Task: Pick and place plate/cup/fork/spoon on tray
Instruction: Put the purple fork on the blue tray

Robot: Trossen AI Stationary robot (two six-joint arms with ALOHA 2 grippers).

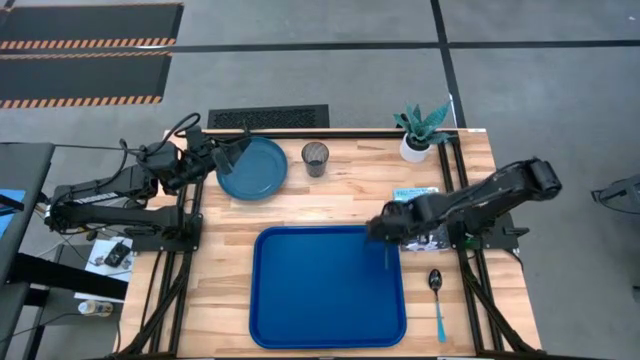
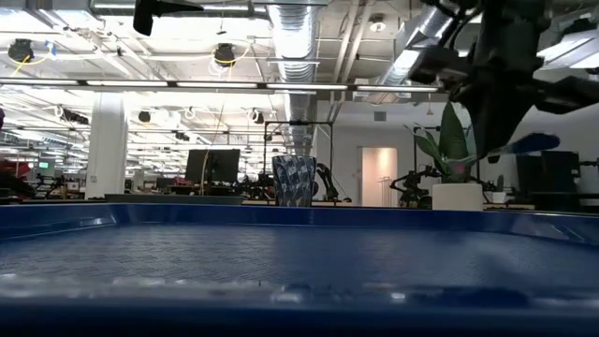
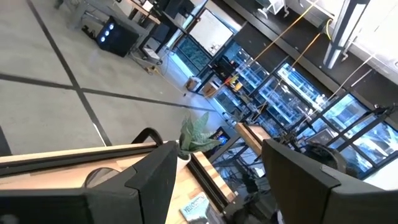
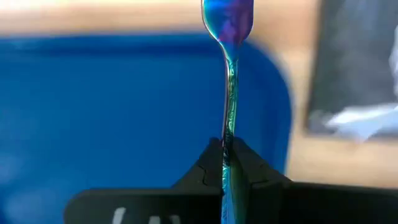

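Observation:
My right gripper (image 1: pixel 383 232) is shut on the fork (image 4: pixel 227 74) above the right part of the blue tray (image 1: pixel 300 300). In the low view a light blue handle end (image 2: pixel 530 144) sticks out beside this gripper (image 2: pixel 496 94). My left gripper (image 1: pixel 233 153) is open and tipped upward over the far-left rim of the teal plate (image 1: pixel 255 170), which lies flat on the table; I see no contact. The glass cup (image 1: pixel 315 158) stands right of the plate. The spoon (image 1: pixel 437 298) lies on the table right of the tray. My right gripper pinches the fork's slim shaft (image 4: pixel 228 127) between its two fingers. The fork is seen edge-on and runs on past the fingertips to a flared end (image 4: pixel 227 18). It is lifted clear above the tray.
A white pot with a green plant (image 1: pixel 420 138) stands at the table's far right corner. A printed card (image 1: pixel 415 193) lies under the right arm. In the low view the cup (image 2: pixel 295 180) and the plant (image 2: pixel 457 178) stand beyond the tray's rim (image 2: pixel 299 217).

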